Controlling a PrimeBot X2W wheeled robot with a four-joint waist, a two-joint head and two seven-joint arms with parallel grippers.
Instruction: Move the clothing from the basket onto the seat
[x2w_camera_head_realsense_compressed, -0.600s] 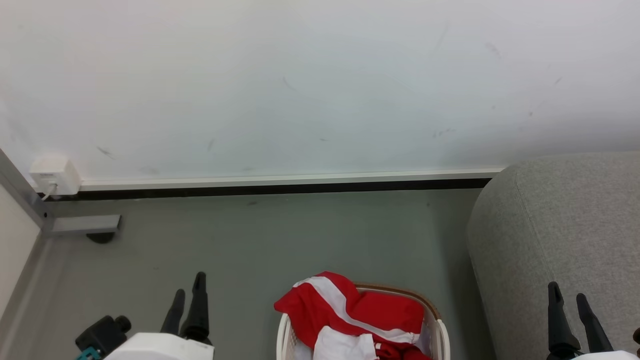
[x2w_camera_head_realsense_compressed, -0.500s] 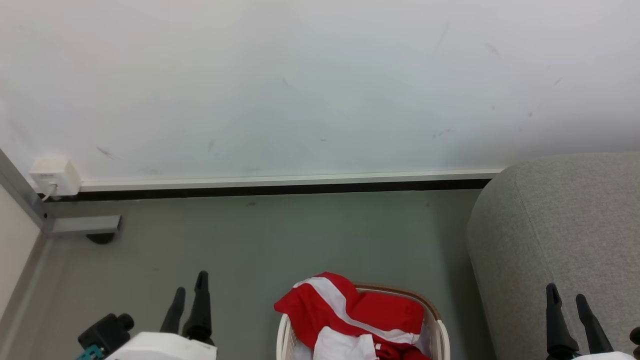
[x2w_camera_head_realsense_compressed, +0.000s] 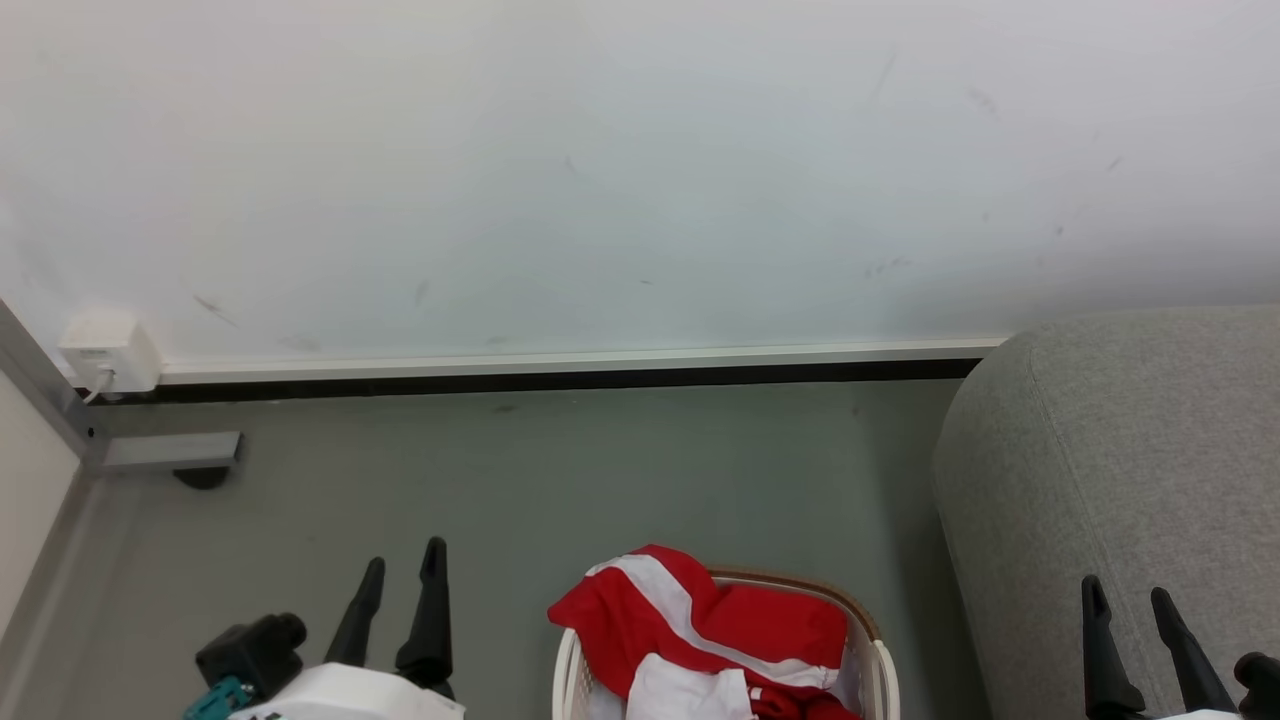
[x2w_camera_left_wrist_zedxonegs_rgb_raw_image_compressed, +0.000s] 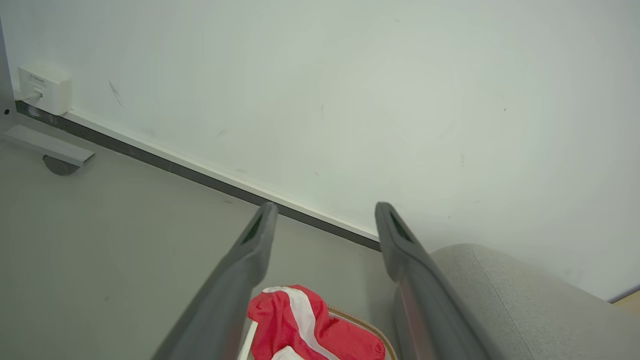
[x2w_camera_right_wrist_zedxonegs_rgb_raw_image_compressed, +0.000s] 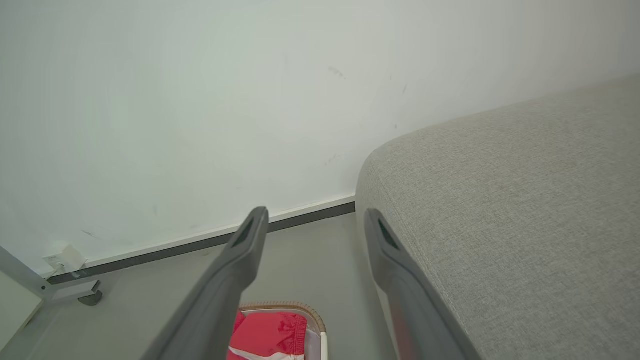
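Red clothing (x2w_camera_head_realsense_compressed: 715, 625) with white stripes is heaped in the cream basket (x2w_camera_head_realsense_compressed: 884, 668) with a brown rim at the bottom centre of the head view, spilling over its left edge. My left gripper (x2w_camera_head_realsense_compressed: 403, 562) stands open to the left of the basket, holding nothing. My right gripper (x2w_camera_head_realsense_compressed: 1125, 594) stands open over the grey seat (x2w_camera_head_realsense_compressed: 1130, 450) at the right, also holding nothing. Between the spread fingers in the left wrist view lie the clothing (x2w_camera_left_wrist_zedxonegs_rgb_raw_image_compressed: 300, 325) and the basket rim. The right wrist view has the clothing (x2w_camera_right_wrist_zedxonegs_rgb_raw_image_compressed: 267, 332), the basket rim (x2w_camera_right_wrist_zedxonegs_rgb_raw_image_compressed: 305, 307) and the seat (x2w_camera_right_wrist_zedxonegs_rgb_raw_image_compressed: 515, 200).
A white wall with a dark skirting strip (x2w_camera_head_realsense_compressed: 540, 378) runs behind the grey floor (x2w_camera_head_realsense_compressed: 600, 480). A white socket box (x2w_camera_head_realsense_compressed: 108, 350) and a grey metal frame foot (x2w_camera_head_realsense_compressed: 165, 452) sit at the far left.
My left gripper has shifted slightly right and forward toward the basket. My right gripper has turned a little in place. The clothing and basket have not moved.
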